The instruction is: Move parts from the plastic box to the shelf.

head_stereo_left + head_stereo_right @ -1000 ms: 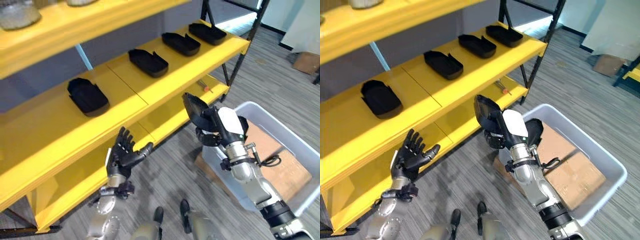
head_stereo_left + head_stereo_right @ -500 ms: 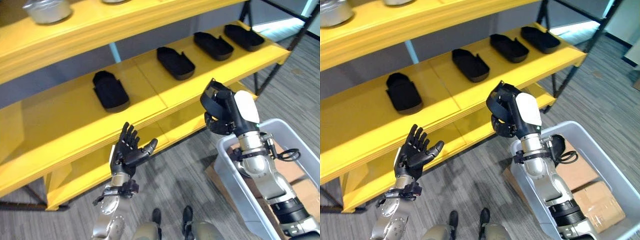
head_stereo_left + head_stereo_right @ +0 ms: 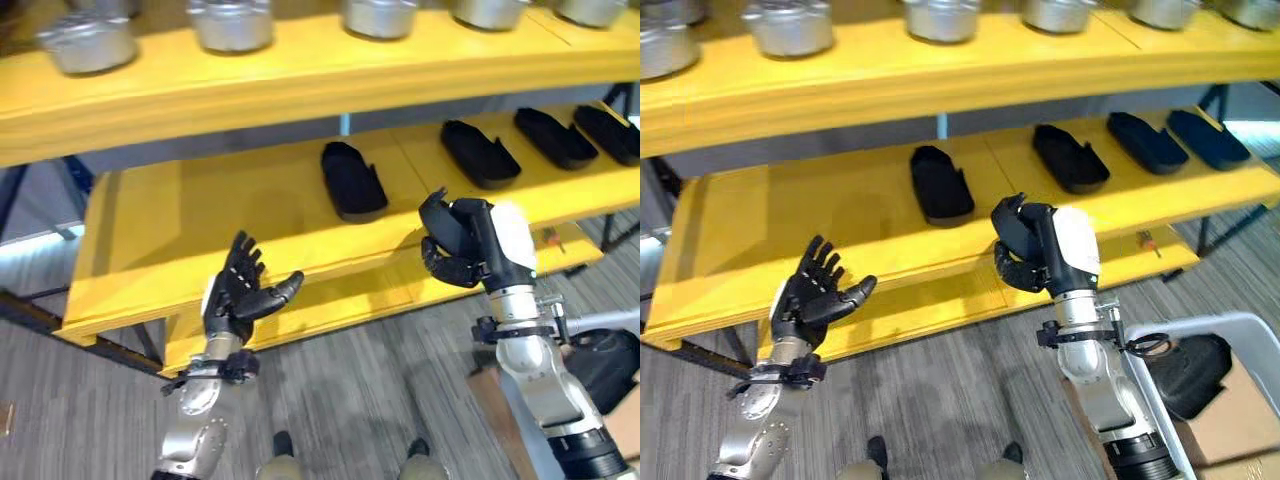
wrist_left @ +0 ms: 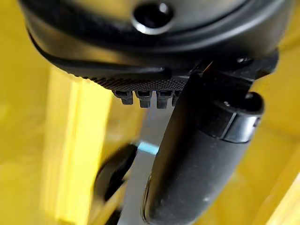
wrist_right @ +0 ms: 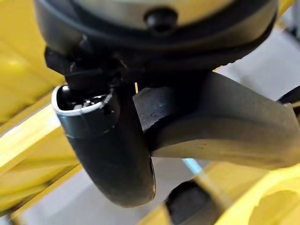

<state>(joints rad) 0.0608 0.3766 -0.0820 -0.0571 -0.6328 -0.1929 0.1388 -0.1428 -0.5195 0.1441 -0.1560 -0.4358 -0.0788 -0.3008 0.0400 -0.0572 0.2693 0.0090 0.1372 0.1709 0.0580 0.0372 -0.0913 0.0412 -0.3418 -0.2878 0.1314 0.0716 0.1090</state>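
The right hand [image 3: 470, 245] has its fingers [image 3: 1012, 232] curled tight round a black part [image 5: 225, 124], held up in front of the yellow shelf [image 3: 200, 235], level with the front edge of the middle board. In its own wrist view the thumb [image 5: 110, 145] presses against the dark moulded piece. The left hand [image 3: 240, 295] is raised on the left, palm up, fingers spread wide and holding nothing, just in front of the same board's front lip.

On the middle board lie four more black parts in a row running off to the right: the nearest one [image 3: 352, 180] sits just behind the right hand, the next [image 3: 480, 155] further right, then two more [image 3: 555, 138] [image 3: 610, 133] toward the far right end. The left stretch of that board is bare yellow.

On the board above stand several metal pots [image 3: 232, 22], spaced along its length.

Down at the lower right is the grey plastic box [image 3: 1250, 325], standing on the striped grey floor [image 3: 930, 400], with a dark part [image 3: 1195, 372] inside it beside some brown cardboard [image 3: 1240, 400].
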